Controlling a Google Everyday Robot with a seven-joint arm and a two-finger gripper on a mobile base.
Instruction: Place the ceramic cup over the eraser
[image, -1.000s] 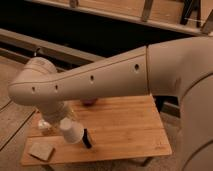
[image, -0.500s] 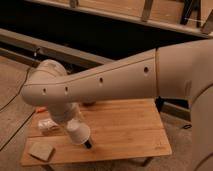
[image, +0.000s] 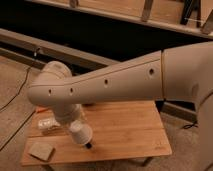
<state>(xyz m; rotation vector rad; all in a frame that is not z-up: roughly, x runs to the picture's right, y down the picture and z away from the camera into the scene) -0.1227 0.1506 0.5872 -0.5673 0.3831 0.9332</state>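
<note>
Bamboo worktop (image: 130, 127): pale slatted wood, seen from above and slightly to one side.
Arm (image: 105, 85): bulky and off-white, reaching in from the right, bent at an elbow on the left, then dropping toward the worktop's front-left part.
Claw (image: 85, 141): at the arm's lower end, low over the front-left of the worktop; shut.
Eraser (image: 89, 146): small dark sliver on the wood, peeking out right at the claw's lower edge.
Cup: not made out; hidden behind the arm or held, cannot tell.
Bottle (image: 47, 124): clear, lying on its side near the left edge, just beside the arm.
Block (image: 41, 150): tan, flat and square, at the front-left corner, apart from the claw.
</note>
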